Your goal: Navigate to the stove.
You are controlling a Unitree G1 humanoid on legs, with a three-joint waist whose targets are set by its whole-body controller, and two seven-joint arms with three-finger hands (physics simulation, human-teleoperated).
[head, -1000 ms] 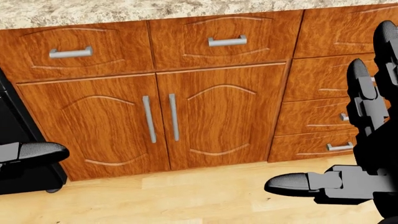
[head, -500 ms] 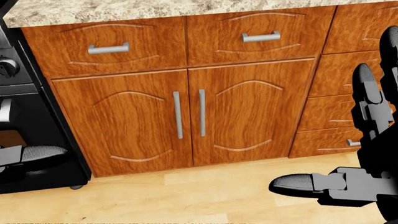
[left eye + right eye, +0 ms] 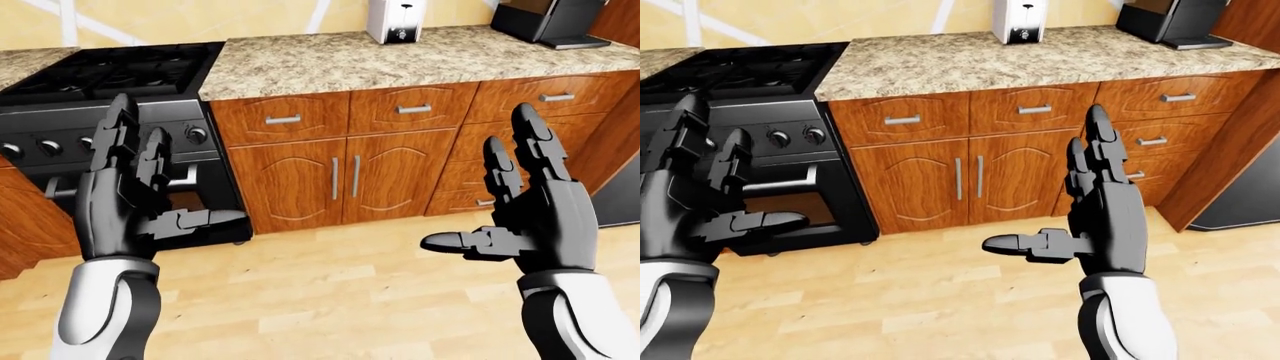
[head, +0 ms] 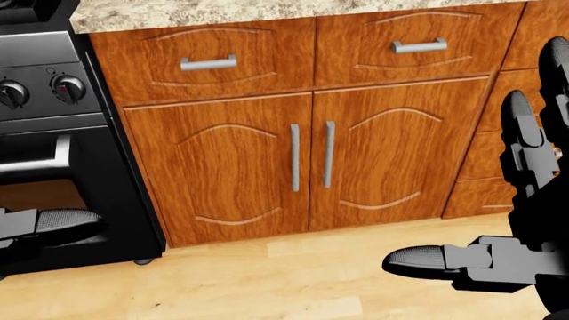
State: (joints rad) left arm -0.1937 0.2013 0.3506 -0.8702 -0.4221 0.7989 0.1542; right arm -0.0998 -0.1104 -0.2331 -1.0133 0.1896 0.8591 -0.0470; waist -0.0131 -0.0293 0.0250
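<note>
- Left-eye view: one black stove (image 3: pixel 110 112) stands at upper left, touching the granite surface (image 3: pixel 400 60); four knobs show. The left robot hand (image 3: pixel 135 199) and right robot hand (image 3: pixel 530 214) hold their fingers spread apart, empty.
- Head view: two cabinet doors (image 4: pixel 307 163), two drawers (image 4: pixel 307 50) above them.
- Right-eye view: one white toaster (image 3: pixel 1018 21), one dark coffee machine (image 3: pixel 1170 21).

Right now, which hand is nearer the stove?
Left. In the left-eye view the left hand overlaps the stove at the picture's left. The right hand is up before the drawers, at the right. Both are open and empty.
</note>
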